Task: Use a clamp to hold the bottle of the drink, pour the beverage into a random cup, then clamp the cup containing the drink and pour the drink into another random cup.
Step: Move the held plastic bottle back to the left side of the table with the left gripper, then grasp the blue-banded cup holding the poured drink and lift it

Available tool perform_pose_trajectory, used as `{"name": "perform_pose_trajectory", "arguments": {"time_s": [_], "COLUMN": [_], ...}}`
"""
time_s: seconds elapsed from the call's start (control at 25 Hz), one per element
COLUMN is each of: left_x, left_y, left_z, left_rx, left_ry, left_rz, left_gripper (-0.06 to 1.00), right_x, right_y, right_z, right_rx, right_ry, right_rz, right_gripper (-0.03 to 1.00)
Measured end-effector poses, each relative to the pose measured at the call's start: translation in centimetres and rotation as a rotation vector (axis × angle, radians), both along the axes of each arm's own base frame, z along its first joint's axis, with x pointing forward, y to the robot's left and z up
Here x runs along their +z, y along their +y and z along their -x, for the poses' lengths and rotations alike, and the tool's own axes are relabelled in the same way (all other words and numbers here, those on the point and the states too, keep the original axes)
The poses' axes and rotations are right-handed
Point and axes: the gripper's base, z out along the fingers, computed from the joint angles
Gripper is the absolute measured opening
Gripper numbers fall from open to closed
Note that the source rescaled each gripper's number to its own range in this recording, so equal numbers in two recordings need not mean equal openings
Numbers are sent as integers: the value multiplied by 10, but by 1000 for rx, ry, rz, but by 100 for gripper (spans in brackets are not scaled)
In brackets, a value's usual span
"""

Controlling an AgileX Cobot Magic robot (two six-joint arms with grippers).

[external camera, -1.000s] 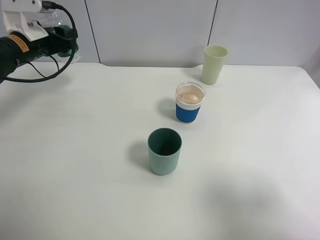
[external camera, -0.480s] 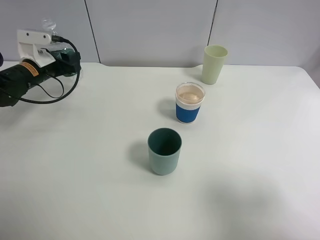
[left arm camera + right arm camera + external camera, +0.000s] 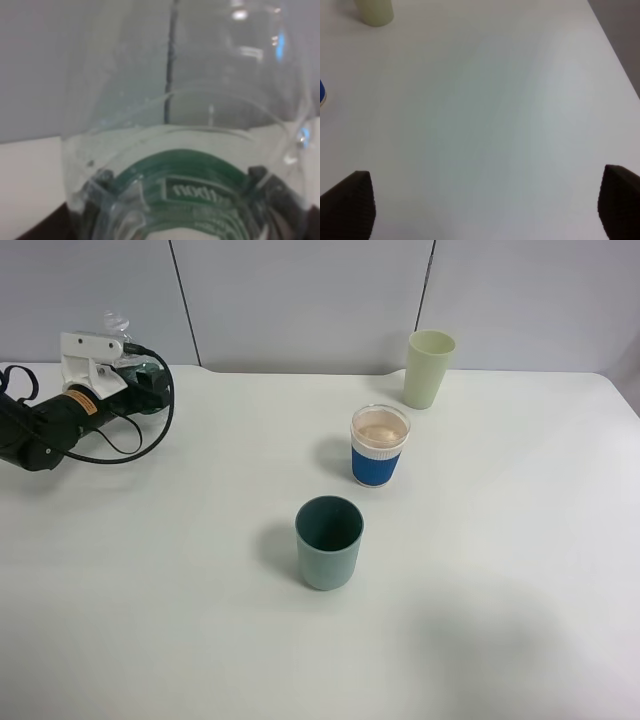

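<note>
Bottle pinched in left hand, cups standing apart

Left hand (image 3: 148, 392) sits at the far left corner of the white surface (image 3: 200, 620), pressed together on the clear plastic bottle (image 3: 112, 326). The bottle's narrow top shows above the wrist camera housing. In the left wrist view the bottle (image 3: 190, 125) fills the frame, and its dark green label band lies between the fingers (image 3: 95, 200) of the left hand (image 3: 182, 205). Whether its base touches the surface cannot be told.

The blue-sleeved white cup (image 3: 380, 447) stands upright near the middle of the surface, well apart from the bottle, its pale peach inside facing up. The teal cup (image 3: 329, 542) stands upright nearer the camera and slightly to the left of it, not touching it. The pale green cup (image 3: 429, 368) stands at the far edge by the wall.

The right hand (image 3: 485, 200) is out of the high view. Its own camera shows the fingers spread wide over bare surface with nothing between them, and the pale green cup (image 3: 374, 11) far off.
</note>
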Motion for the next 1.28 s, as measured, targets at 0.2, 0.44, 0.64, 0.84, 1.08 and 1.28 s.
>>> {"name": "perform_pose_trajectory", "arguments": {"time_s": [0.2, 0.44, 0.64, 0.84, 1.08, 1.28], "left_x": [0, 0, 0, 16, 43, 87], "left_y": [0, 0, 0, -2, -3, 5], "left_z": [0, 0, 2, 23, 75, 115], "left_rx": [0, -2, -6, 1, 88, 200], "left_ry": [-6, -10, -6, 16, 66, -6], "left_rz": [-27, -45, -47, -49, -9, -14], "left_gripper": [2, 58, 97, 98, 99, 99], "right_x": [0, 0, 0, 0, 0, 0], "right_y": [0, 0, 0, 0, 0, 0], "right_z": [0, 0, 0, 0, 0, 0], "right_rx": [0, 0, 0, 0, 0, 0], "right_ry": [0, 0, 0, 0, 0, 0], "right_rz": [0, 0, 0, 0, 0, 0], "right_gripper": [70, 70, 70, 70, 70, 70]}}
